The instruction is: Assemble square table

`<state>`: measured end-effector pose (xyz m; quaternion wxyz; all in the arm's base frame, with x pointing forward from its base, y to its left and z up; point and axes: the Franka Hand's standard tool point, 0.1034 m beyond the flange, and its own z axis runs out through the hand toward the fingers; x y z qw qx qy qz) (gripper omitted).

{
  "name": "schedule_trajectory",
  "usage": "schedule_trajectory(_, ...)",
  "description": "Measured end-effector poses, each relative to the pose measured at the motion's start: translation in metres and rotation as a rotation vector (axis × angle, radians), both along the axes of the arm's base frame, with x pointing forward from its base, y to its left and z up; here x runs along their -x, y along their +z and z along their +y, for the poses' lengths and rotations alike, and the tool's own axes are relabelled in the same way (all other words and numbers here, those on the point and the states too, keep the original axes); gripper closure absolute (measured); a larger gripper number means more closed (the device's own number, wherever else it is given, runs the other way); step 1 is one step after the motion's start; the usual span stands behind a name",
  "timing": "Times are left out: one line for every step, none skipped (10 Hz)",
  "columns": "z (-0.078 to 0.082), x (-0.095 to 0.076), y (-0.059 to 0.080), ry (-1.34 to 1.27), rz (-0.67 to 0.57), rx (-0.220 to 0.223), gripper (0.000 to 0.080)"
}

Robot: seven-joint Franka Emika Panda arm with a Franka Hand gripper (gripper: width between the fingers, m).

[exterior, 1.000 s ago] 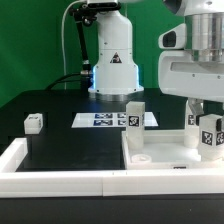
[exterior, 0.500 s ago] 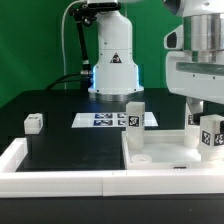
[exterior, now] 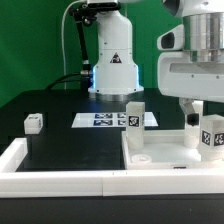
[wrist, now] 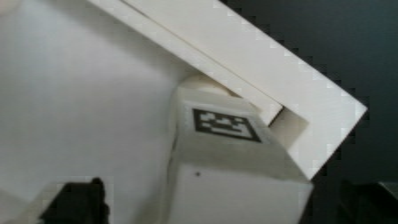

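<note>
hand: hanging wide open, gripping nothing | leg: standing between the fingers on the tabletop | guessing it's seated, holding itself up

The square slab is white with a black-and-white tag on its front edge. The white leg on it carries a black-and-white square tag, as does the loose white leg. The marker board is white with black tag patterns, the table black, the backdrop green and the border wall white.
</note>
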<state>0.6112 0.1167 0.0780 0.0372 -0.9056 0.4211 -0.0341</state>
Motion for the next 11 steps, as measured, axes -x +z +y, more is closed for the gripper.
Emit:
schedule_trajectory(0.0006,-0.0003,0.0004,0.107,-0.005,0.01,0.015)
schedule_trajectory(0.0012,-0.0005,0.0006,0.162,-0.007,0.015,0.015)
schedule_trajectory(0.0004,-0.0005,0.0004,0.214,-0.009,0.02,0.015)
schedule_trajectory(-0.0001,-0.0005,0.0004,0.289,-0.012,0.028,0.015)
schedule_trajectory(-0.0006,-0.0006,0.0004,0.373,-0.015,0.037,0.015)
schedule_trajectory(-0.0004,-0.0007,0.0004,0.439,-0.018,0.043,0.015)
schedule_trajectory(0.0006,-0.0006,0.0005,0.534,-0.021,0.055,0.015)
schedule_trajectory(0.001,-0.0006,0.0006,0.638,-0.023,0.07,0.015)
schedule_trajectory(0.0021,-0.0007,0.0008,0.687,-0.024,0.077,0.015)
schedule_trajectory(0.0023,-0.0005,0.0007,0.746,-0.024,0.088,0.015)
schedule_trajectory(0.0025,-0.0005,0.0006,0.773,-0.025,0.09,0.015)
